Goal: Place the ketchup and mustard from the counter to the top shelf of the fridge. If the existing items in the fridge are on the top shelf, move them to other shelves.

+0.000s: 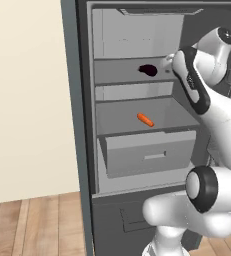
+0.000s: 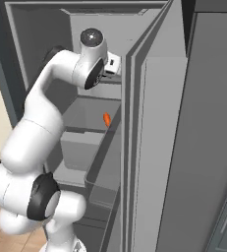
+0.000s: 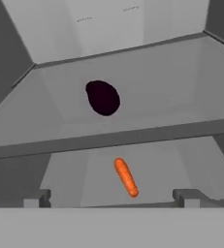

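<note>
Open dark grey fridge [image 1: 82,150] with a light grey interior. A dark maroon lump [image 1: 148,70] sits on the top shelf [image 1: 117,75]. One shelf below [image 1: 122,120], an orange carrot piece [image 1: 145,120] lies above the drawer [image 1: 147,152]. To the right, the gripper [image 3: 111,197] hovers before the top shelf, fingers wide apart, holding nothing

We're in a home kitchen, pretty clearly. There's a tall dark grey fridge [image 1: 82,150] standing open, light grey inside, with flat shelves and a pull-out drawer [image 1: 149,152], plus a carrot-like piece [image 1: 145,119] sitting on a shelf. We also see wood plank flooring [image 1: 32,225] and a plain cream wall [image 1: 27,100].
</note>
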